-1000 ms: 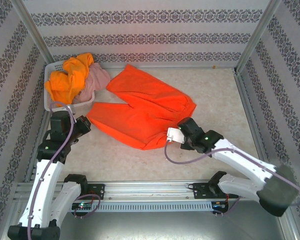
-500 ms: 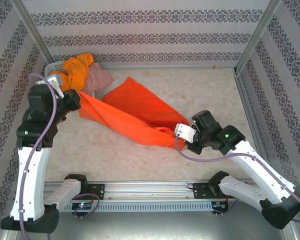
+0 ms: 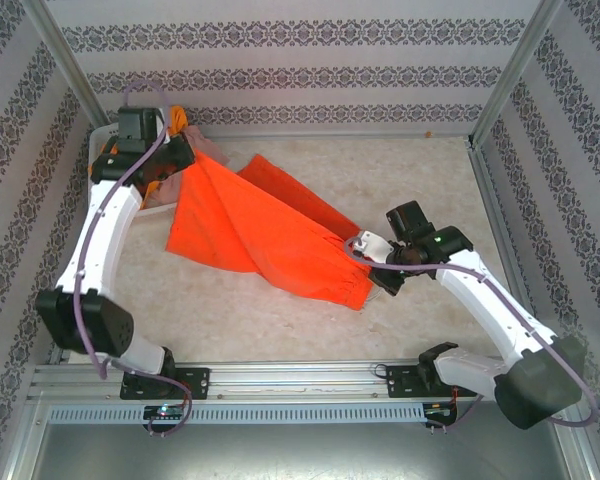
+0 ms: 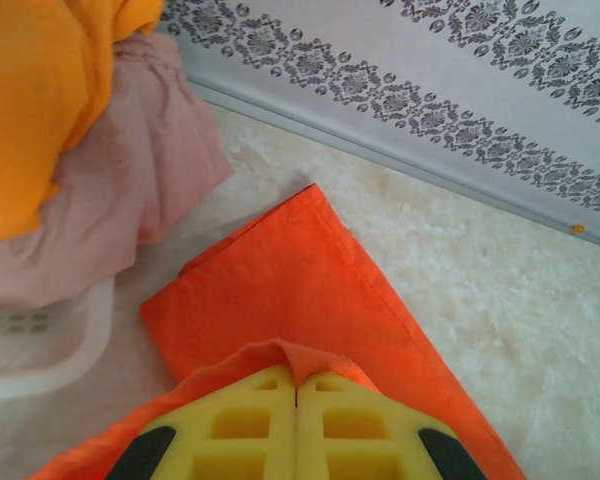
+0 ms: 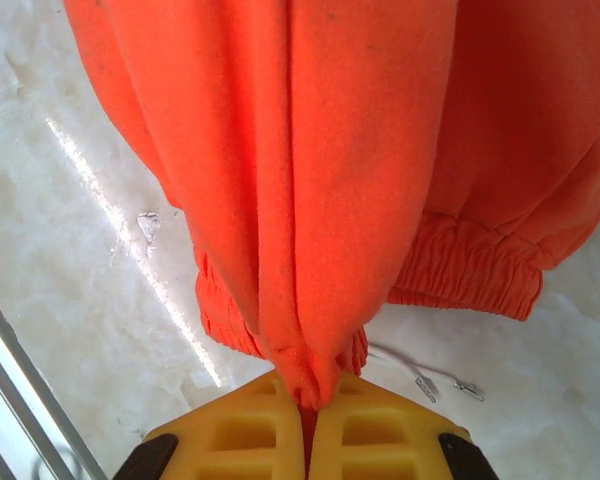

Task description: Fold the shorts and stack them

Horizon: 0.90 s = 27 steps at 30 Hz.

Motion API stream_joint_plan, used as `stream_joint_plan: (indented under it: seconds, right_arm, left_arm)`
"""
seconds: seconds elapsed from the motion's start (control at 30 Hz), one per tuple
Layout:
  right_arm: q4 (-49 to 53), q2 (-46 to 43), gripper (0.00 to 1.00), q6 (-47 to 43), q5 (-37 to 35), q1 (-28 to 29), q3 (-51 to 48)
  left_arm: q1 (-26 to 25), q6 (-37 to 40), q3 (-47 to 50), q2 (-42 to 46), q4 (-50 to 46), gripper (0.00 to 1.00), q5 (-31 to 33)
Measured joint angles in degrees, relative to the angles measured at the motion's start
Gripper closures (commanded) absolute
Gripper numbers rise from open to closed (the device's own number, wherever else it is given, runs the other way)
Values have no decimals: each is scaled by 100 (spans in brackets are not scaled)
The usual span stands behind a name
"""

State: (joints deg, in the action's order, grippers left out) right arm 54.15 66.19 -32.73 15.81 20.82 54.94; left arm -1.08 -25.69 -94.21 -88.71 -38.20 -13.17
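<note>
Red-orange shorts (image 3: 270,235), held up over the table's middle. Left gripper (image 4: 297,385), pinched closed on a cloth edge near the far-left corner; right gripper (image 5: 308,400), clamped on the gathered waistband toward the near-right. Yellow-orange shorts (image 4: 30,100) and pink shorts (image 4: 150,170) lie in the basket (image 4: 40,340), far-left corner.

It looked like a robot test cell in a lab: aluminium frame posts (image 3: 58,62), patterned wallpaper panels (image 3: 300,40) around a pale table (image 3: 430,190), and the left arm (image 3: 98,235) and right arm (image 3: 485,295) were bolted to a metal rail (image 3: 300,378).

Red-orange shorts (image 3: 260,235) hang stretched and creased mid-table — yellow-orange shorts (image 4: 30,110) heaped on pink shorts (image 4: 130,200) far left.
</note>
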Motion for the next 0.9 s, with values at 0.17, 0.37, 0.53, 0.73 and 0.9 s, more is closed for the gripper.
stream_joint_plan:
  seconds: [0.17, 0.37, 0.53, 0.73, 0.9]
  right_arm:
    - [-170, 374, 100, 0, 138, -299, 177]
    - [-387, 756, 100, 0, 179, -643, 245]
    - [-509, 1097, 94, 4, 170, -835, 299]
    - [-579, 1604, 64, 389, -127, -1150, 476]
    - [-581, 1731, 33, 942, -584, -1414, 713]
  left_arm:
    - [-109, -7, -1043, -975, 114, 100, -149]
    - [-389, -4, -2660, -2258, 46, 100, -236]
    - [-573, -2, -4212, -3571, -254, 100, -271]
    - [-647, -116, -5335, -4857, -337, 61, -278]
    - [-629, -354, -5593, -5442, -214, 12, -302]
